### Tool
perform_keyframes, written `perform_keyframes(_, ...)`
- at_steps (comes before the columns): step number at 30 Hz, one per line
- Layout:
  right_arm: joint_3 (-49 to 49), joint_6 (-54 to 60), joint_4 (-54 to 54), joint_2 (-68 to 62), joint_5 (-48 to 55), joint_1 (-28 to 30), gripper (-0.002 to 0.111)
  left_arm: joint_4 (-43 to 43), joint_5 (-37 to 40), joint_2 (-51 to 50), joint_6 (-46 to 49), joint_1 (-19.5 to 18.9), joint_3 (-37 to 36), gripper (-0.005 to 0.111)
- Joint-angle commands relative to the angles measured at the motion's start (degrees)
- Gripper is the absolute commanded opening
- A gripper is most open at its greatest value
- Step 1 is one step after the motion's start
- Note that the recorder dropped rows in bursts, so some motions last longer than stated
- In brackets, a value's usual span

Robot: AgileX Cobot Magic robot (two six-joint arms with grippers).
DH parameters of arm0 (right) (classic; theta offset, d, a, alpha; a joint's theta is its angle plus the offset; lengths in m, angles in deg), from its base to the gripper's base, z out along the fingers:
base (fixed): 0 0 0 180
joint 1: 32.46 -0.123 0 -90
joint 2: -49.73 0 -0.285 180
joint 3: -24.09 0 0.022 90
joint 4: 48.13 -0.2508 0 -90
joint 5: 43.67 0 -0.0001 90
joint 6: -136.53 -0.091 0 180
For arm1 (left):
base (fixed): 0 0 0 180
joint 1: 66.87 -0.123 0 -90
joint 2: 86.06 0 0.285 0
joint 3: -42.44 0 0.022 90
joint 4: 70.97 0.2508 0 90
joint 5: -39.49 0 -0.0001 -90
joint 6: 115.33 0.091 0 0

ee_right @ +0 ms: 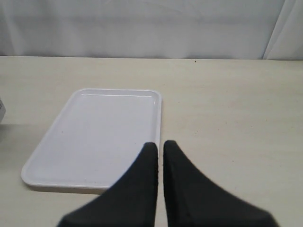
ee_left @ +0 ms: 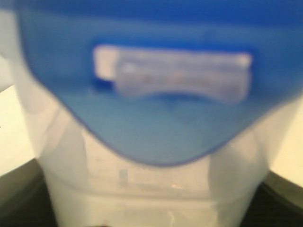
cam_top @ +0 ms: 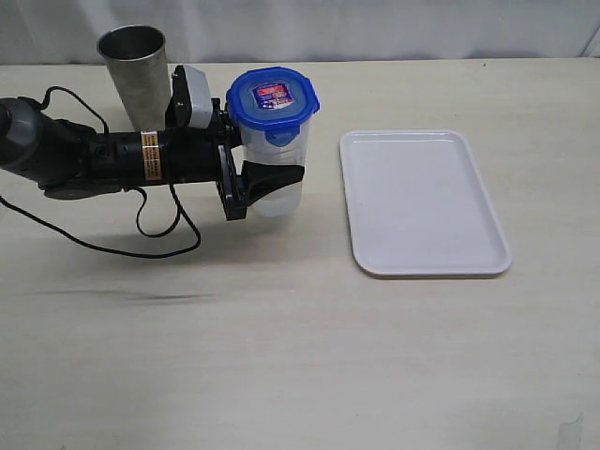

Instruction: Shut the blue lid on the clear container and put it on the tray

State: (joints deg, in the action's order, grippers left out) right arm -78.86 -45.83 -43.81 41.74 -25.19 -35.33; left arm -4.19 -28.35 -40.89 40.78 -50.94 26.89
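A: Item one, left claw (cam_top: 279, 161)?
B: Clamped around the clear container (cam_top: 281, 202), which is upright. The blue lid (cam_top: 273, 98) sits on its top. A steel cup (cam_top: 136, 75) stands near the claw's wrist.
A: Item two, right claw (ee_right: 160, 156)?
B: Clenched, jaws together, holding nothing. The tray (ee_right: 102, 130) lies on the surface (cam_top: 281, 356) just ahead of its tips, well apart from the left claw.
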Motion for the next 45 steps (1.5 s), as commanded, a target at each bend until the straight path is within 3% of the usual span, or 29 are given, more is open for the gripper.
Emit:
perform_keyframes(1, 0.16, -0.03, -0.13, 0.2, -0.15, 0.29, 0.004, -3.63, -2.12, 0.9, 0.33, 0.4, 0.4, 0.0)
perform_keyframes(8, 0.16, -0.03, -0.13, 0.2, -0.15, 0.29, 0.004, -6.28, -0.81, 0.9, 1.81, 4.51, 5.24, 0.0)
perform_keyframes(18, 0.16, -0.03, -0.13, 0.2, -0.15, 0.29, 0.004, -4.34, 36.05, 0.9, 3.85, 15.33, 18.5, 0.0)
perform_keyframes(22, 0.16, -0.03, -0.13, 0.2, -0.15, 0.29, 0.004, -0.62, 53.15, 0.9, 9.41, 19.94, 22.41, 0.0)
perform_keyframes(26, 0.16, -0.03, -0.13, 0.2, -0.15, 0.29, 0.004, 0.41, 71.18, 0.79, 20.79, 24.27, 24.92, 0.0)
perform_keyframes(32, 0.16, -0.03, -0.13, 0.2, -0.15, 0.29, 0.004, 3.14, 83.98, 0.79, 33.81, 28.12, 26.88, 0.0)
perform_keyframes(45, 0.16, -0.03, -0.13, 0.2, -0.15, 0.29, 0.004, 24.12, 103.3, 0.79, 34.61, 33.66, 27.13, 0.0)
